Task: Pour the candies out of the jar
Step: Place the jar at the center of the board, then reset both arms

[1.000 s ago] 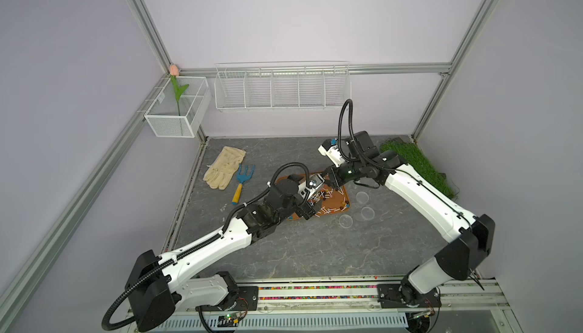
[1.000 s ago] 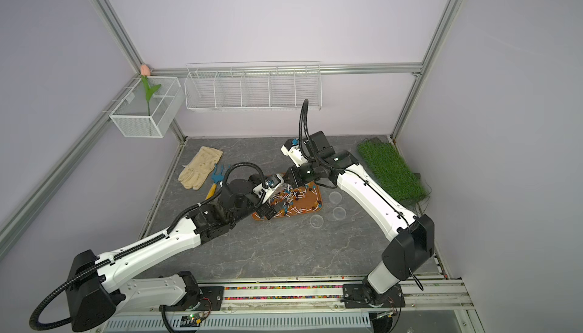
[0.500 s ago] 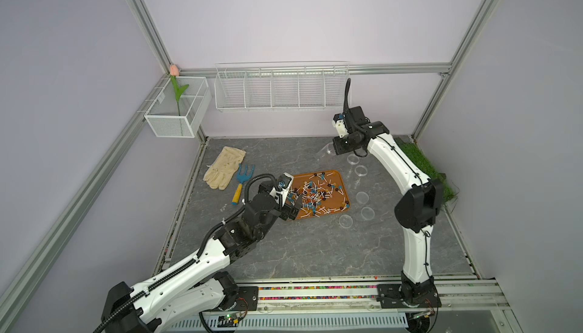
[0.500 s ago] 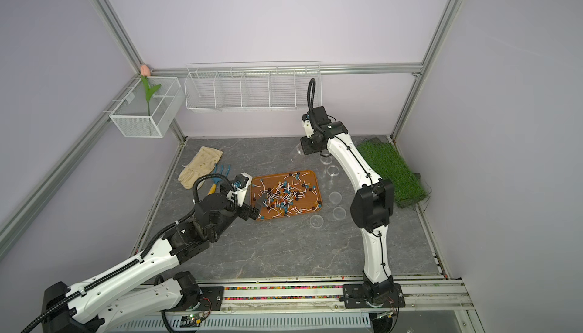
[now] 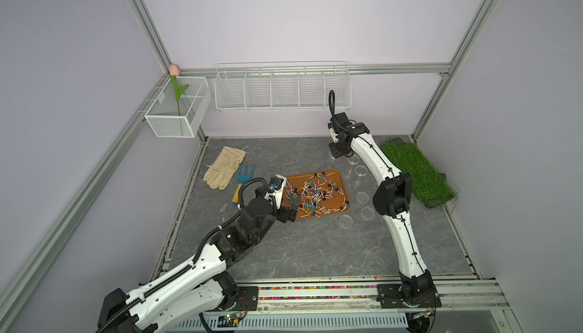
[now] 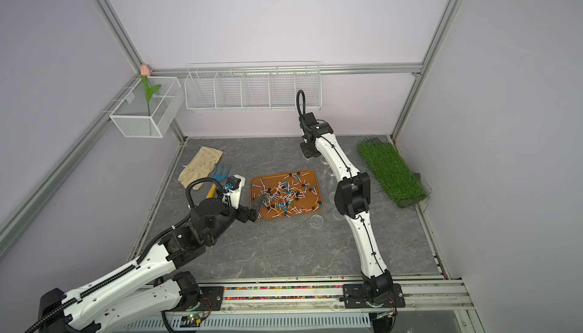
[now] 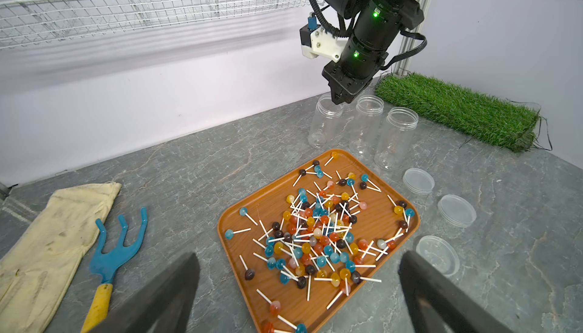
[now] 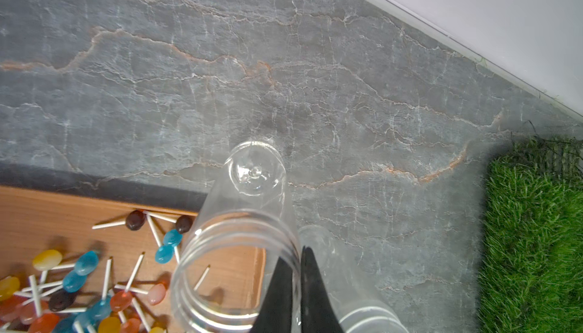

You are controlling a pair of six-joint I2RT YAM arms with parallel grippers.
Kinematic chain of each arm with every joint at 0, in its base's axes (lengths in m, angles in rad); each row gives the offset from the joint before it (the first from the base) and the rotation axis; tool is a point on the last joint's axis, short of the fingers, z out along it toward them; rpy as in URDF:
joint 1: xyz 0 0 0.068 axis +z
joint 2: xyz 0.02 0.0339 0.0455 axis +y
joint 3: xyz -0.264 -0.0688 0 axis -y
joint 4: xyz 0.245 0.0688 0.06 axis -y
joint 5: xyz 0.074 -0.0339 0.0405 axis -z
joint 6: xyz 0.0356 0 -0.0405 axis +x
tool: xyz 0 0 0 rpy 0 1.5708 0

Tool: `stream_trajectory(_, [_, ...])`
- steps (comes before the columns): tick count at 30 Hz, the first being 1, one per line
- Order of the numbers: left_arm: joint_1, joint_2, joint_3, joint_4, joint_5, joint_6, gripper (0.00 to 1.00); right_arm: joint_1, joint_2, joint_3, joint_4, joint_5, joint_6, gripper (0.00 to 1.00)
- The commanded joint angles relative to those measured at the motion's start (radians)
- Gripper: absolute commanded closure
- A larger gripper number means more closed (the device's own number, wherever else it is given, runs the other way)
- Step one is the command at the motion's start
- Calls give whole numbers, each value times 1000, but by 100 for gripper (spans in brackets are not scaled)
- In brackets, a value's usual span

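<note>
Your right gripper has its fingers pinched together on the thin rim wall of the jar, one finger inside the mouth and one outside. The jar stands upright and empty below them, while the candies lie scattered on the orange tray just ahead of your left gripper, whose fingers are spread wide around nothing. Expect the jar to be light, clear, slick plastic that flexes and may slip or tip under a rim pinch, so a hold across the body below the threaded neck would be surer.
</note>
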Motion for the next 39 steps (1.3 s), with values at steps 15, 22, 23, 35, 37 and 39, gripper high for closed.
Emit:
stream_trajectory(15, [76,32,2,68,-301,-71,0,5,-57,53,73,18,-24,35])
stream_trajectory(22, [285,-11,-62,91,-384,-101,0,-23,-295,-94,198,145,-57,20])
stream_trajectory(23, [323,-8,-82,129,-405,-72,0,-27,-365,-189,253,143,-52,17])
stream_trajectory(35, [639,382,-288,664,-352,-23,0,-156,-1284,-1722,1154,-21,74,11])
stream_trajectory(37, [645,440,-241,657,-293,-12,0,-214,-1302,-1855,1200,-49,90,11])
stream_trajectory(39, [651,517,-208,721,-255,34,0,-272,-1294,-1997,1338,-63,90,11])
